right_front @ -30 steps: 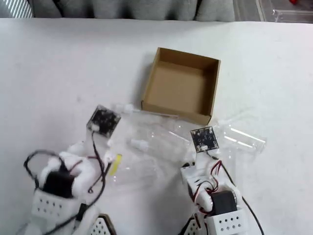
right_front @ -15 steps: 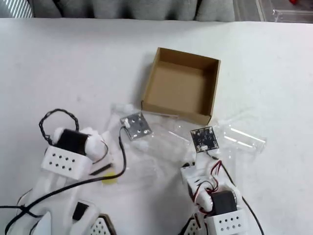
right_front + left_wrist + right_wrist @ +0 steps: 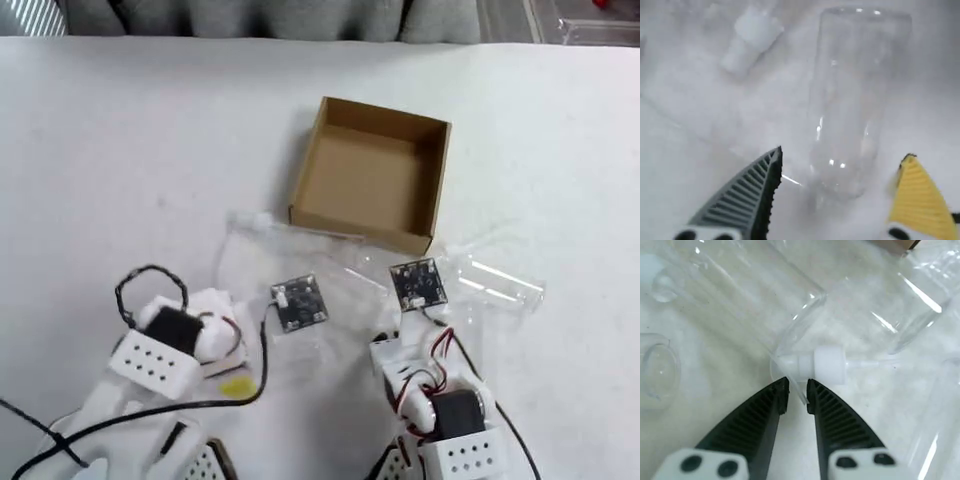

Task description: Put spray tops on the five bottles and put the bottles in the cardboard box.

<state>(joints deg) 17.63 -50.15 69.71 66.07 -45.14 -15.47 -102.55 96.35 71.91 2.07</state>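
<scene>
Two arms work at a matte white table (image 3: 120, 130), the left arm (image 3: 165, 350) at 7 o'clock and the right arm (image 3: 440, 400) at 5 o'clock. A square, open-topped box of brown corrugated cardboard (image 3: 360, 232) stands at 12 o'clock from them, its smooth brown floor in plain sight. Several clear, glossy plastic cylindrical bottles (image 3: 495, 280) lie on their sides at 6 o'clock from the box, between it and the arms.

Left wrist view: the left gripper (image 3: 843, 153), with one ribbed grey finger and one yellow finger, is spread wide to either side of the end of one transparent bottle (image 3: 855, 90). A white cylindrical spray cap (image 3: 752, 37) lies apart from that bottle, beyond the grey finger.

Right wrist view: the right gripper (image 3: 797, 381), with two black ribbed fingers, is drawn almost together, leaving a narrow slit. Just ahead of its tips lies a white ridged plastic spray top (image 3: 829, 365) beside the rounded end of a clear bottle (image 3: 755, 295). A thin clear tube runs from the upper left into the slit. Whether it is pinched cannot be told.
</scene>
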